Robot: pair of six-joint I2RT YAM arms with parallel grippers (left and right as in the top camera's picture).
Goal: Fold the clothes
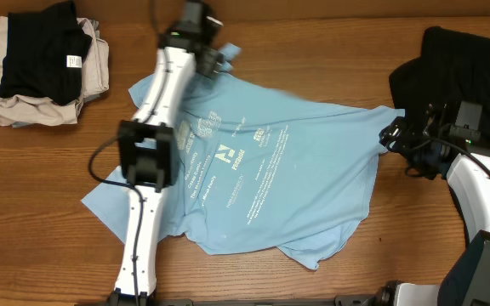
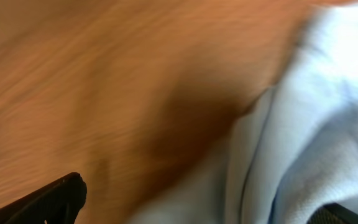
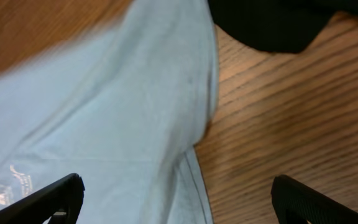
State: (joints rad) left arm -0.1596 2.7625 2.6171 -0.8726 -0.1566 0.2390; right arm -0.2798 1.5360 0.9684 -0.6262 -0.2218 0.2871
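Observation:
The light blue T-shirt (image 1: pixel 262 170) lies spread and rumpled on the wooden table, white print facing up. My left gripper (image 1: pixel 219 58) is at the shirt's far left corner. In the left wrist view it (image 2: pixel 204 208) is open, with blue cloth (image 2: pixel 316 124) bunched by its right finger. My right gripper (image 1: pixel 391 134) is at the shirt's right edge. In the right wrist view it (image 3: pixel 179 199) is open wide over the shirt's hem (image 3: pixel 135 112), gripping nothing. A large black garment (image 1: pixel 458 68) lies at the far right and also shows in the right wrist view (image 3: pixel 272 22).
A pile of beige and black clothes (image 1: pixel 45 64) sits at the far left corner. The left arm (image 1: pixel 147 161) stretches across the shirt's left part. Bare wooden table (image 1: pixel 330 51) shows behind the shirt.

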